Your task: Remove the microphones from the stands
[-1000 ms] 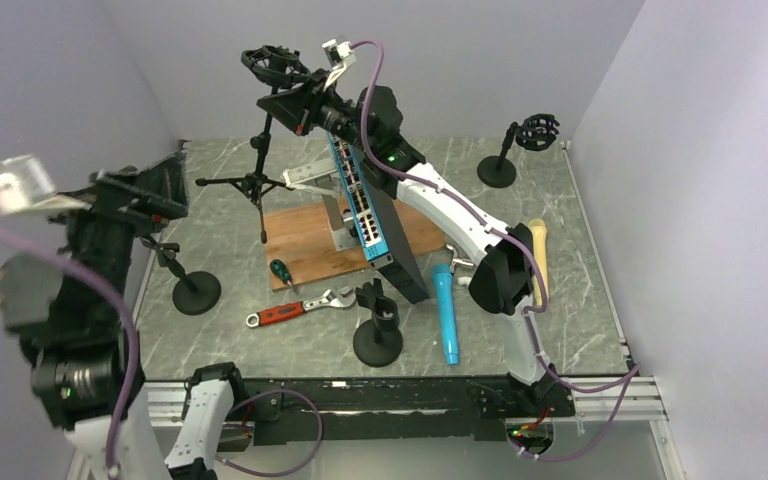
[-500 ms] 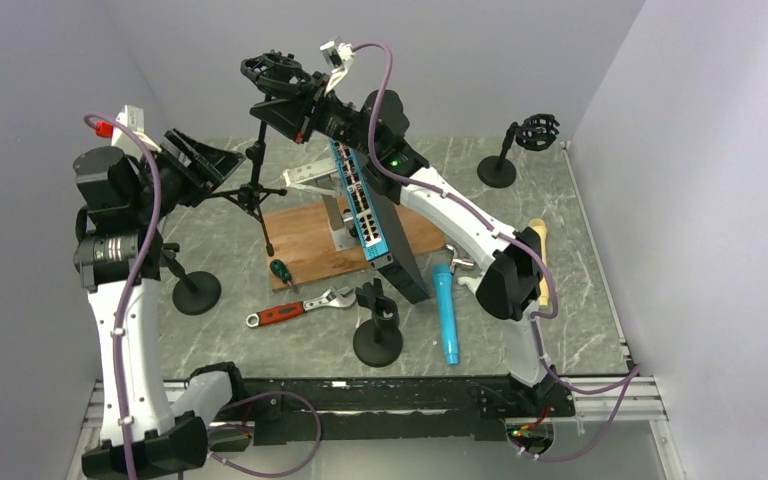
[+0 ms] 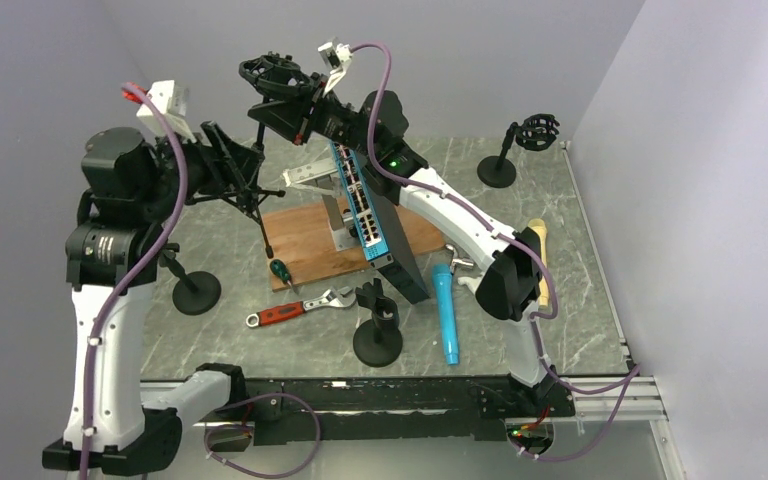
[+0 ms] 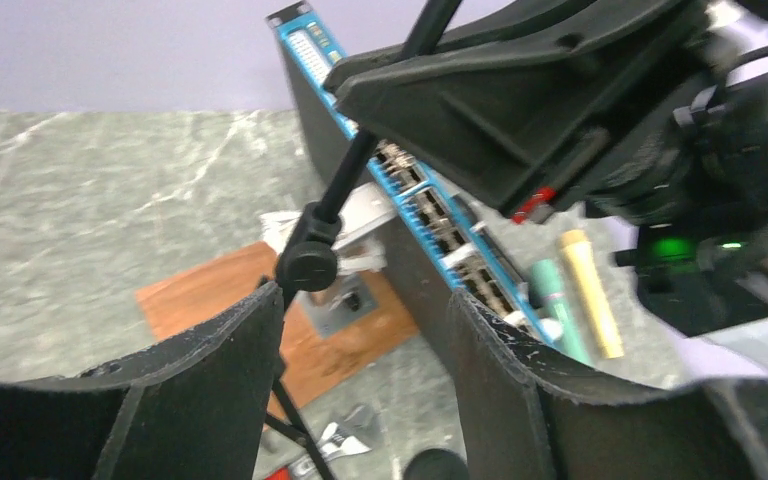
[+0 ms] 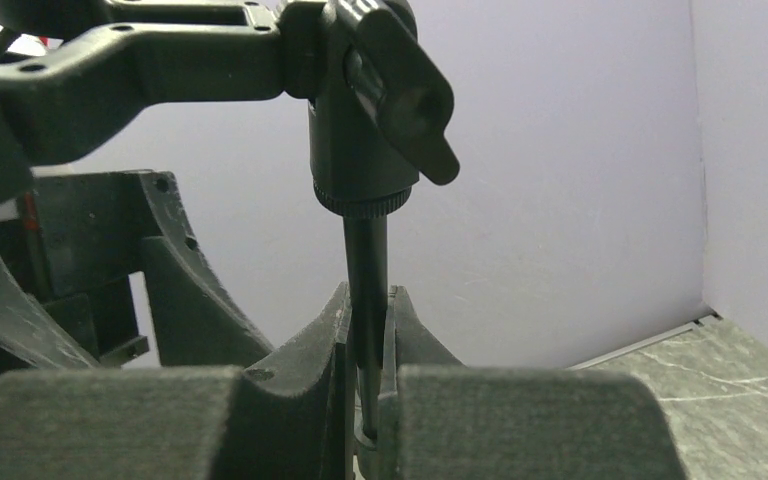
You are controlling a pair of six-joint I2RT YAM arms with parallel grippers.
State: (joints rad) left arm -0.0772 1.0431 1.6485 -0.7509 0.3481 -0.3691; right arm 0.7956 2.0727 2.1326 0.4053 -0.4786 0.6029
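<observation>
A black tripod stand (image 3: 258,185) stands at the back left, with a black ring-shaped shock mount (image 3: 275,70) on top. I cannot tell whether a microphone sits in the mount. My right gripper (image 3: 285,112) is shut on the stand's thin pole just below the mount's swivel joint (image 5: 365,150); the pole (image 5: 365,270) runs between its pads. My left gripper (image 3: 232,168) is open beside the pole lower down. In the left wrist view the pole's black hub (image 4: 307,262) lies by the left finger, inside the open gripper (image 4: 365,300).
A blue-edged network switch (image 3: 375,215) leans on a wooden board (image 3: 305,240). Three short round-base stands (image 3: 197,292) (image 3: 378,340) (image 3: 497,170) stand around. A blue tube (image 3: 446,315), a cream handle (image 3: 539,260), a red wrench (image 3: 295,310) and a screwdriver (image 3: 280,270) lie on the table.
My left arm has swung from the far left in to the tripod's pole, gripper open. The right gripper has stayed clamped on the pole under the mount.
</observation>
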